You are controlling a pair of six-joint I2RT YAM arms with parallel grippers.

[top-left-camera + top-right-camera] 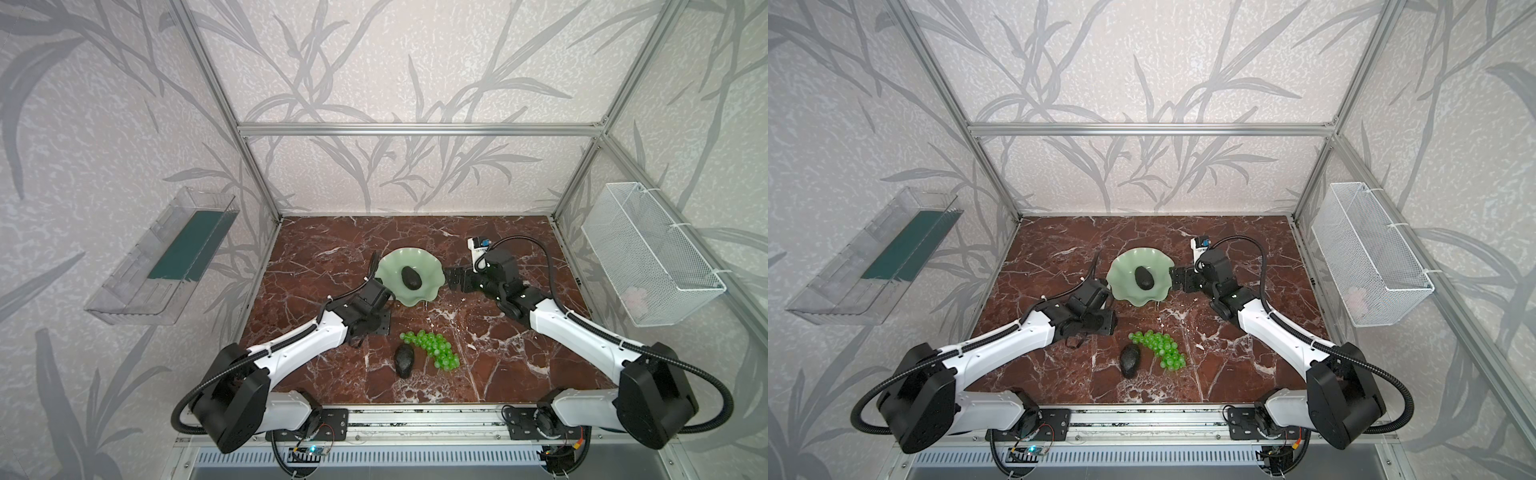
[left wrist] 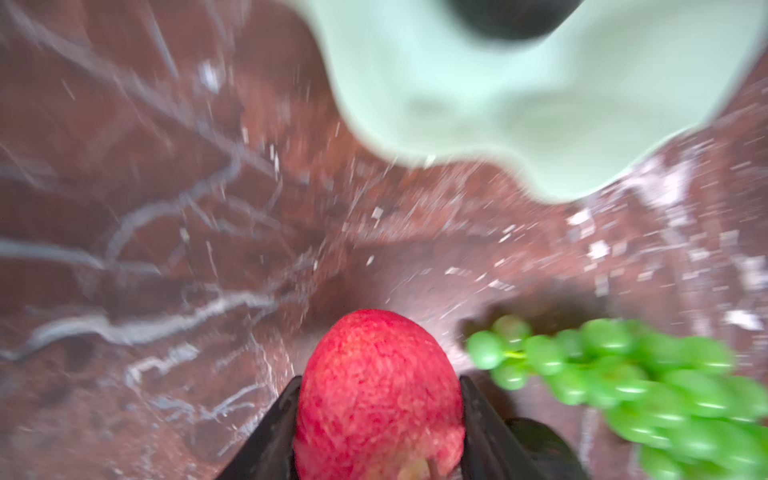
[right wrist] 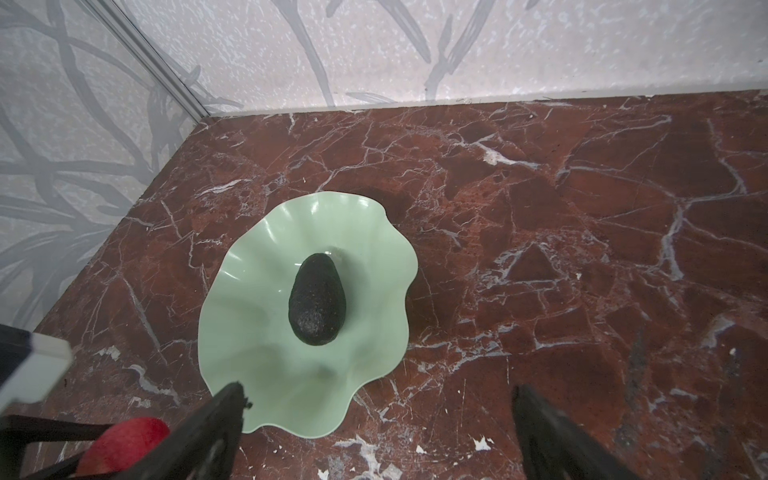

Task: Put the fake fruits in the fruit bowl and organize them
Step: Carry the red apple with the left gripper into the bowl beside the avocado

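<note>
Left wrist view: left gripper [image 2: 379, 399] clamps apple [image 2: 376, 361], likely bound for bowl [image 2: 540, 124]; right gripper [image 3: 378, 392] hovers, jaws apart.

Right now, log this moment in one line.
left jaws: shut on red apple | right jaws: open | fruit bowl: holds one avocado | table: second avocado, green grapes

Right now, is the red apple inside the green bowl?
No, the apple sits gripped in the left end effector, outside the bowl, which holds only one avocado.
</note>
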